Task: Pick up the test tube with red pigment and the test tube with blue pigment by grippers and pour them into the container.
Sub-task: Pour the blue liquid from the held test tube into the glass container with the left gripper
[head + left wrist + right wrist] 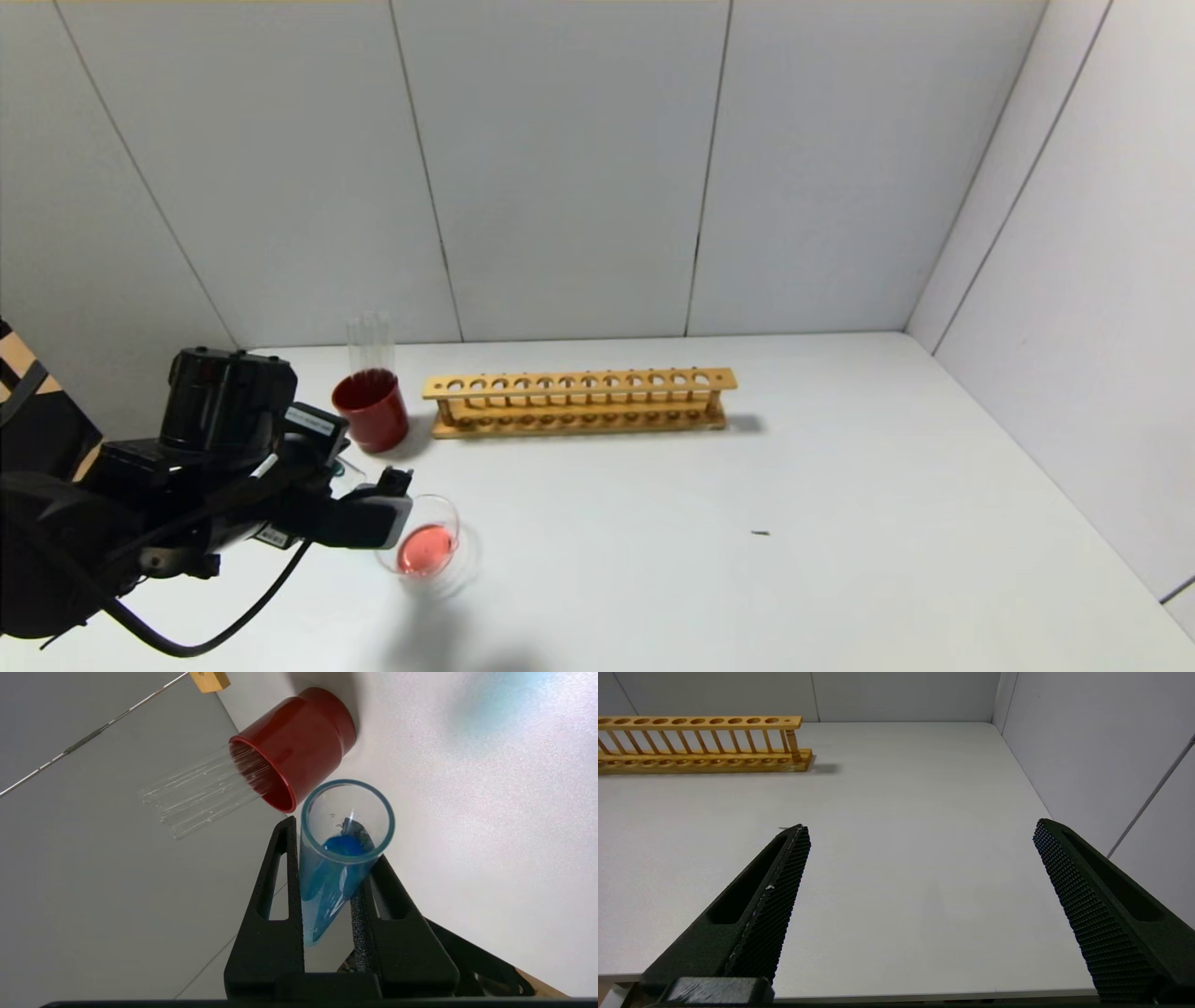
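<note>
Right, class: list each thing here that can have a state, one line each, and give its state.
left gripper: shut on the test tube with blue pigment, beside the container.
test tube with blue pigment: held tilted, liquid inside.
container: upright, holds pinkish-red liquid.
red cup: upright, holds clear tubes.
wooden rack: no tubes in it.
right gripper: open, holding nothing.

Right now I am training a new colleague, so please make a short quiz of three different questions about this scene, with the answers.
1. True or false: the left gripper is shut on the test tube with blue pigment.
2. What does the glass container hold?
A. pink-red liquid
B. blue liquid
C. nothing
3. Fill in: the plain clear tubes stand in the red ____, beside the empty wooden rack.

Key
1. True; blue liquid is in the tube between the fingers.
2. A.
3. cup.
The right gripper hangs open above the bare table.
</note>
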